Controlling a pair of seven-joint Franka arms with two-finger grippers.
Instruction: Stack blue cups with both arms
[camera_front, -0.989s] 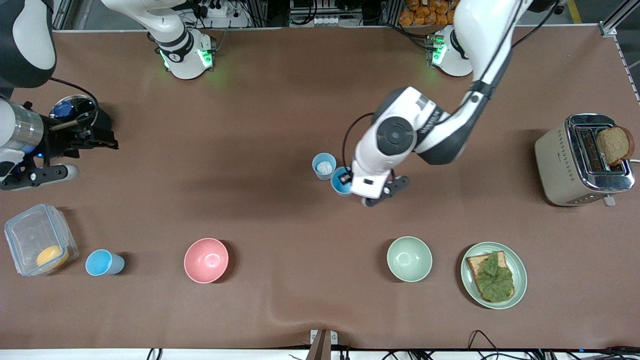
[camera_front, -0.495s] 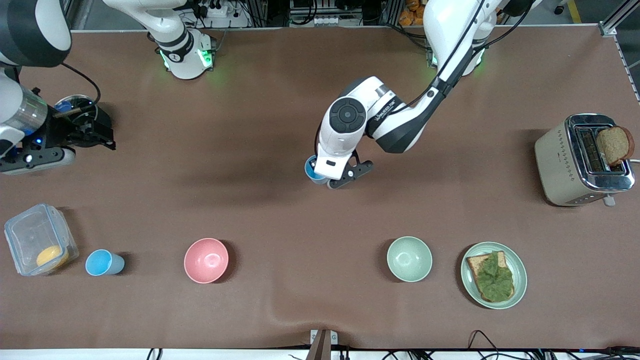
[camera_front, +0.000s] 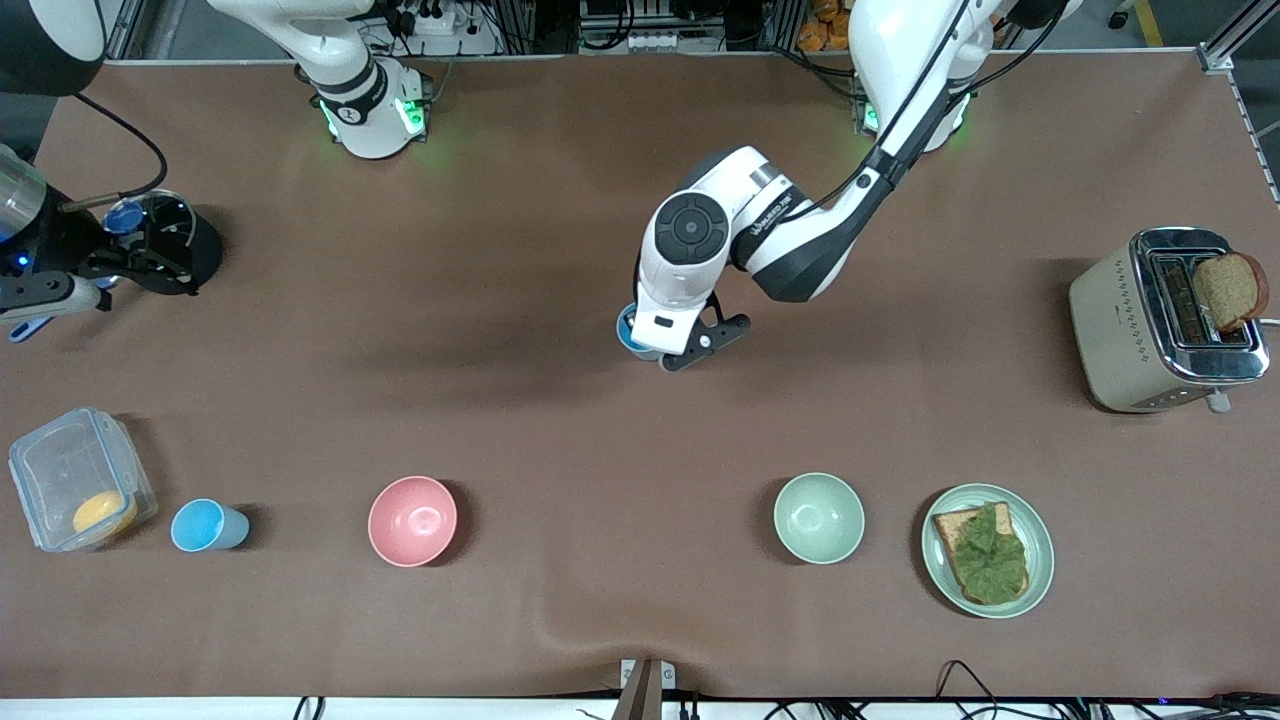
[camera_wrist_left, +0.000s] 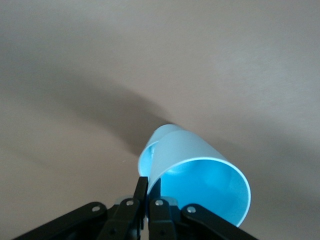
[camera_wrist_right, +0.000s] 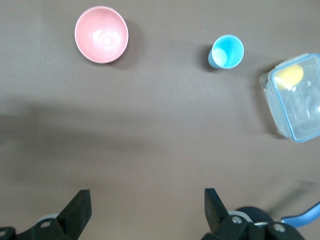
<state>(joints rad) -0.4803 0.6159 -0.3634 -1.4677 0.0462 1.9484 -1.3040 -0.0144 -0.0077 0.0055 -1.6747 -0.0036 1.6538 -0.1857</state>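
Observation:
My left gripper is shut on the rim of a bright blue cup at mid-table. In the left wrist view the fingers pinch that blue cup by its wall. A paler blue wall shows against its outside; I cannot tell whether that is the pale grey-blue cup, which is hidden under the hand in the front view. Another sky-blue cup stands upright near the front camera at the right arm's end, and this cup also shows in the right wrist view. My right gripper hangs open and holds nothing.
A black pot with a glass lid is beside the right gripper. A clear lidded container stands next to the lone cup. A pink bowl, a pale green bowl, a plate with bread and a toaster are also on the table.
The left gripper carried its blue cup from beside the pale cup to directly over it, hiding it, and is still moving. The right arm drew back toward its end of the table.

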